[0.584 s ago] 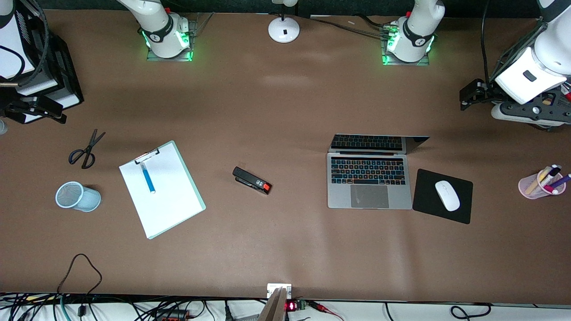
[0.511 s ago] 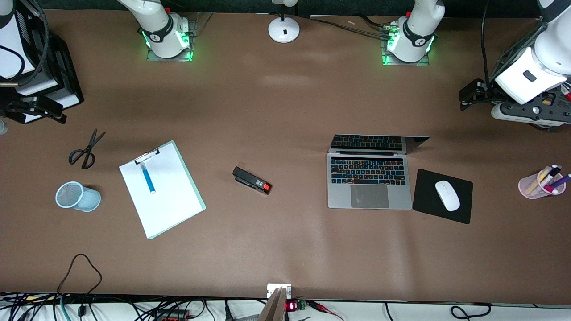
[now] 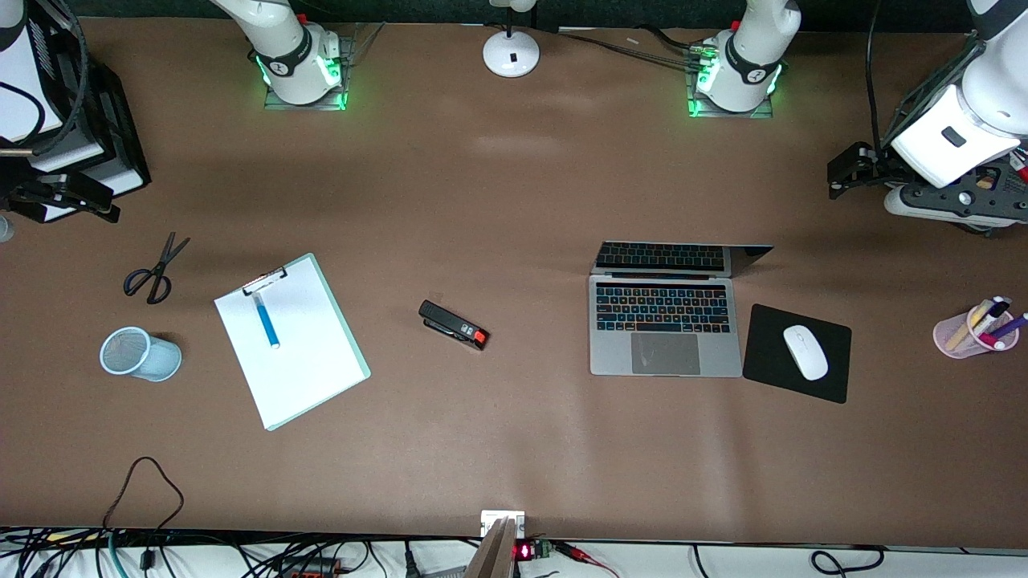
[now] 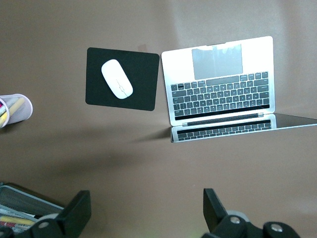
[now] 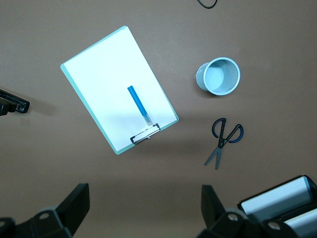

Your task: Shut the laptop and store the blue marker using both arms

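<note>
The left end effector (image 4: 143,218) hangs high over the brown tabletop (image 3: 514,185) at the left arm's end, its two black fingers (image 4: 74,213) spread wide with nothing between them; only the fingertips enter the left wrist view, the rest cut off at the frame edge. Below it stands the slim silver-grey laptop with black keys (image 4: 220,87), open, its screen reflecting the keyboard. Just beside the laptop lies a black rectangular mouse pad (image 4: 123,78) carrying a white mouse (image 4: 117,85). A pink cup of markers (image 4: 12,110) is half cut off at the picture's edge.

The right end effector (image 5: 143,218) is poised over the right arm's end of the tabletop, fingers equally wide apart and empty, again visible only at the tips. Under it the slim light-blue marker (image 5: 137,105) lies on the white paper of a pale-green clipboard (image 5: 118,88), one end near the metal clip. Near the clipboard sit a light-blue mesh cup (image 5: 218,76) and black-handled scissors (image 5: 224,139). A black stapler with a red end (image 3: 454,324) lies between clipboard and laptop.

In the front view both end effectors are visible at the frame's sides.
</note>
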Robot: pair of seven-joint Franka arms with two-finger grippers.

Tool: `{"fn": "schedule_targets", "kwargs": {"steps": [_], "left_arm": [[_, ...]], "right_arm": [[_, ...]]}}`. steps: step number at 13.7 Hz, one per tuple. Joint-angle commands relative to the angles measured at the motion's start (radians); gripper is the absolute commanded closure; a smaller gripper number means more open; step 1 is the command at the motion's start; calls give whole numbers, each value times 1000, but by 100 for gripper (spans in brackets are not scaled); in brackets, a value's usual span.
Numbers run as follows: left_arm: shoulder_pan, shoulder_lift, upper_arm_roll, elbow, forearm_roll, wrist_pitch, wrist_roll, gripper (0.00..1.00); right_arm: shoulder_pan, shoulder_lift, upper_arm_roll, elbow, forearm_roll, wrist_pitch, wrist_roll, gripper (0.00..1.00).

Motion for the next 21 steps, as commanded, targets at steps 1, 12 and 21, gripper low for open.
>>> {"fn": "schedule_targets", "kwargs": {"steps": [1, 12, 21], "left_arm": [[9, 2, -5, 26, -4, -25, 15, 0], [1, 50, -5, 26, -21, -71, 16, 0], [5, 68, -5, 54, -35, -100, 35, 66]], "right_arm": [[-1, -6, 1, -1, 6, -12, -5, 0], [49, 175, 4, -1, 15, 89, -9, 0], [69, 441, 4, -1, 29, 380, -79, 0]]}}
